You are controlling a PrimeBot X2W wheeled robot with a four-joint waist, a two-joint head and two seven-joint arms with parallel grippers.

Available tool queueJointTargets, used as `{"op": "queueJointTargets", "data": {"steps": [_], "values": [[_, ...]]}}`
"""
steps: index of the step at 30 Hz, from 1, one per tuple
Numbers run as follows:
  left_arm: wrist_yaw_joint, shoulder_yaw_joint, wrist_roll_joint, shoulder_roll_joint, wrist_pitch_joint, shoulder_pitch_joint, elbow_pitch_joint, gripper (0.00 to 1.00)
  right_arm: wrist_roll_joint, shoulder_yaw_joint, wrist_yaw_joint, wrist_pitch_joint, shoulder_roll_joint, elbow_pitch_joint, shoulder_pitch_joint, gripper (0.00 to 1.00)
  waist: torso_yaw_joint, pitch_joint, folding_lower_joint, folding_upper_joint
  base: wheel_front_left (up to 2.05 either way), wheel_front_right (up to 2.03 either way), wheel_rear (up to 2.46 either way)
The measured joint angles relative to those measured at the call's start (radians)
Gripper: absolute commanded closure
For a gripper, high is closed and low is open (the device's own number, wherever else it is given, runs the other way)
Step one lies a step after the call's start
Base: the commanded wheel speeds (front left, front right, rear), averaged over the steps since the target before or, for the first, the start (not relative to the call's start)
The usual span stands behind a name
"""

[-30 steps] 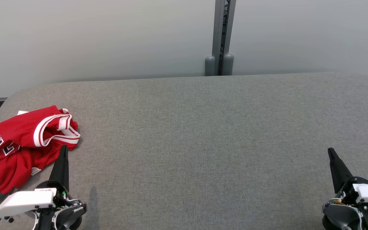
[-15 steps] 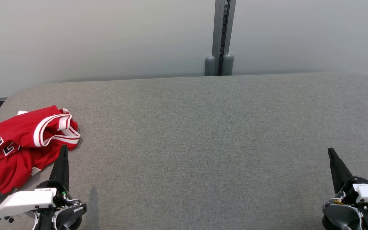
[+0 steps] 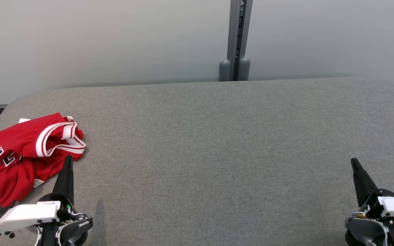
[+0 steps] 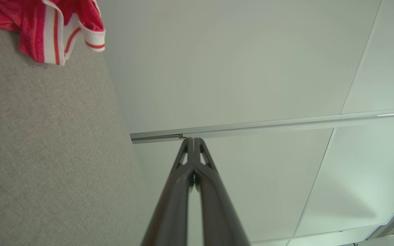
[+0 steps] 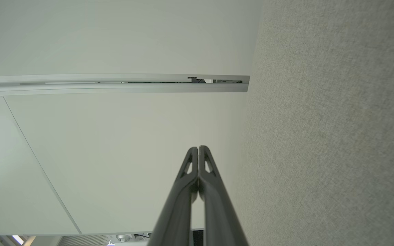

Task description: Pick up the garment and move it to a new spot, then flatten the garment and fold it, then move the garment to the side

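Status, as judged: task not begun. The garment (image 3: 19,153) is found crumpled at the left end of the table (image 3: 217,153), not lifted, flattened or folded, so every step is left.

The left gripper (image 3: 68,160) is seen pressed closed and empty at the table's near left corner, just beside the garment. The right gripper (image 3: 354,162) is likewise closed and empty at the near right corner.

The heap's long axis is judged slantwise, from the table's near left edge toward its far middle. The striped opening is turned toward the table's centre.
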Motion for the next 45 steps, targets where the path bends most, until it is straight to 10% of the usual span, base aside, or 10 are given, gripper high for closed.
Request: {"op": "queueJointTargets", "data": {"steps": [35,36,45], "values": [[0.0,0.0,0.0,0.0,0.0,0.0,0.0,1.0,0.0,0.0,0.0,0.0,0.0,0.0,0.0,1.0,0.0,0.0,0.0,0.0,0.0,0.0,0.0],[0.0,0.0,0.0,0.0,0.0,0.0,0.0,0.0,0.0,0.0,0.0,0.0,0.0,0.0,0.0,0.0,0.0,0.0,0.0,0.0,0.0,0.0,0.0],[0.001,-0.022,0.0,-0.015,-0.021,0.053,0.032,0.0,0.0,0.011,-0.001,-0.018,0.017,0.019,0.047,0.0,0.001,0.0,0.0,0.0,0.0,0.0,0.0]]}}
